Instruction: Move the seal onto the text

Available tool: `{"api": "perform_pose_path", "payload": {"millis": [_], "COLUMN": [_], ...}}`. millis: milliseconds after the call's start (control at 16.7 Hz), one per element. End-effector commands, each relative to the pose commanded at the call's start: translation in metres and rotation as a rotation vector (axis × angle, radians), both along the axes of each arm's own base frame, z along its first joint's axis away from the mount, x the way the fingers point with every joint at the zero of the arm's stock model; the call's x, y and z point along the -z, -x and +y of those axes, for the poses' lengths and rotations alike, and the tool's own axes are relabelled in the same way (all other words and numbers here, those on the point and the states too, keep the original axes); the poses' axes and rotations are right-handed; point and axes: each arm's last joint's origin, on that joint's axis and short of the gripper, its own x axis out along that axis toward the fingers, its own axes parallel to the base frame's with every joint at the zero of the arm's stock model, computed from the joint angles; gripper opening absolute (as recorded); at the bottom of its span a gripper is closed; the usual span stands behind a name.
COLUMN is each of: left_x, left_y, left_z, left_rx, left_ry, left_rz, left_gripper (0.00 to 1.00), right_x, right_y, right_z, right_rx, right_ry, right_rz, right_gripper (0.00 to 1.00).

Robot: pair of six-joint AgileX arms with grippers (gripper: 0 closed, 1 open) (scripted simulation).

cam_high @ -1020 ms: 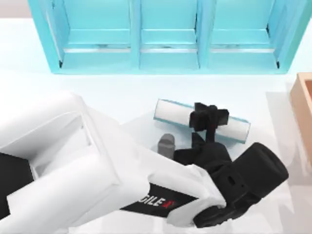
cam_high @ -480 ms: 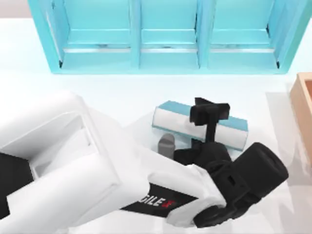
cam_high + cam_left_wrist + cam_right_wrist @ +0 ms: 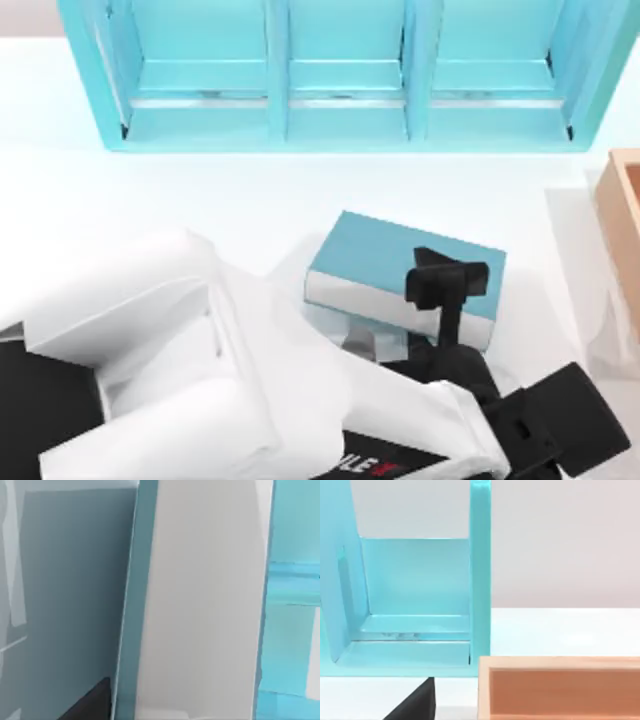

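Seal unseen under the left arm, the teal book (image 3: 400, 262) is still tilted up mid-worktop before the shelf unit (image 3: 340, 75), the left gripper (image 3: 447, 283) over its near edge, jaws' state unclear; centring over the cover looks wise.

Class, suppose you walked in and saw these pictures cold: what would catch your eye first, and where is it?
First the big white left arm, sweeping across the lower left of the top view, with its black left gripper over the teal book near the table's middle. Next the large teal shelf unit along the far edge, its compartments open to the front. A tan wooden box sits at the right edge.
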Motion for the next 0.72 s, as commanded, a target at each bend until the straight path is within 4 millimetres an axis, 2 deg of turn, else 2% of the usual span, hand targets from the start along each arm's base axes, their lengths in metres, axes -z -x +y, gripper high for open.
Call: {"api": "perform_pose_path", "payload": {"millis": [300, 540, 720], "left_x": [0.004, -0.007, -0.017], "left_y": [0.050, 0.085, 0.102], "left_z": [0.003, 0.010, 0.014], "left_rx": [-0.011, -0.010, -0.001], "left_ry": [-0.031, -0.041, -0.025], "left_rz": [0.020, 0.001, -0.020], "left_gripper": [1.00, 1.00, 1.00], "right_x": [0.000, 0.000, 0.000], "right_y": [0.000, 0.000, 0.000], "right_z": [0.000, 0.000, 0.000], "right_rx": [0.000, 0.000, 0.000], "right_ry": [0.000, 0.000, 0.000], "right_rz": [0.000, 0.000, 0.000], "right_gripper": [1.00, 1.00, 1.00]}}
